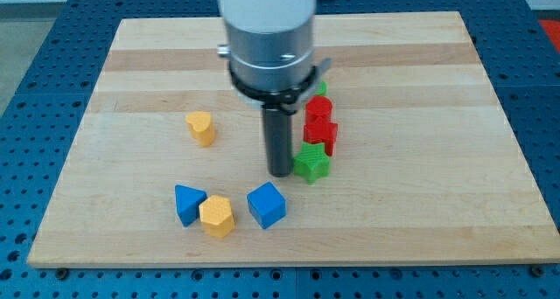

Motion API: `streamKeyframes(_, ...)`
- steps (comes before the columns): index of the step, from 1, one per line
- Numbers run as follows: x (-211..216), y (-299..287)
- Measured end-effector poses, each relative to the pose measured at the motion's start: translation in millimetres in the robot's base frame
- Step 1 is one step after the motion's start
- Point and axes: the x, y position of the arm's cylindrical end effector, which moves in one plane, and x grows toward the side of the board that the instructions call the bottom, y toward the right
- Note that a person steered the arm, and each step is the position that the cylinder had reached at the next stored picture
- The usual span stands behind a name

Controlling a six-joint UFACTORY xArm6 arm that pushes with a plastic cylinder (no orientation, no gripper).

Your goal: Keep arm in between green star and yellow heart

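The green star lies just right of the board's middle. The yellow heart lies to its left, a little higher in the view. My tip rests on the board right beside the green star's left edge, touching or nearly touching it, and well to the right of the yellow heart. The tip stands between the two blocks, much closer to the star.
Two red blocks are stacked in a line above the green star, with a green block partly hidden behind the arm. A blue triangle, a yellow hexagon and a blue cube lie near the view's bottom.
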Motion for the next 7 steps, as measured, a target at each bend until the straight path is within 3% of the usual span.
streamKeyframes(2,0.0,-0.2)
streamKeyframes(5,-55.6,-125.9)
streamKeyframes(7,-64.2,-170.4)
